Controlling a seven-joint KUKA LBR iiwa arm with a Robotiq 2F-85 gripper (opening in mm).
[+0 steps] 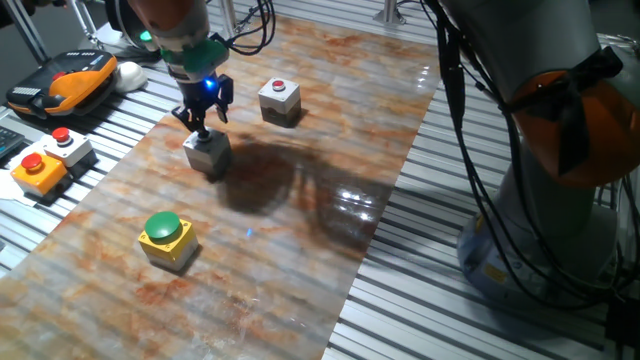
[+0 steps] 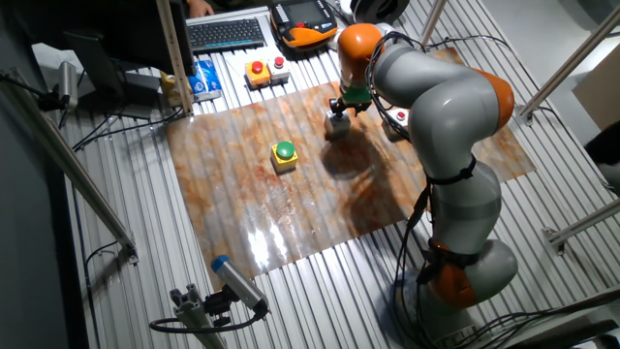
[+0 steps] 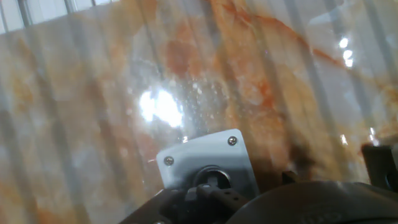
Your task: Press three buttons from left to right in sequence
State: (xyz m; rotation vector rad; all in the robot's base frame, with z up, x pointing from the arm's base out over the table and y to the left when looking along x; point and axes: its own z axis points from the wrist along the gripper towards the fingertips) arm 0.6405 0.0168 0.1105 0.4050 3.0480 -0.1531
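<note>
My gripper stands straight down over the middle light grey box, fingertips part open around its dark button, just above the box's top. In the hand view the fingertips are over the middle of this box. The light grey box with a small red button stands behind and to the right. The yellow box with a large green dome stands near the front. In the other fixed view the gripper is over the grey box, the yellow box to its left.
An orange box with a red button and a grey box with a raised red button sit off the marbled board at the left. A teach pendant lies at the back left. The robot's base fills the right.
</note>
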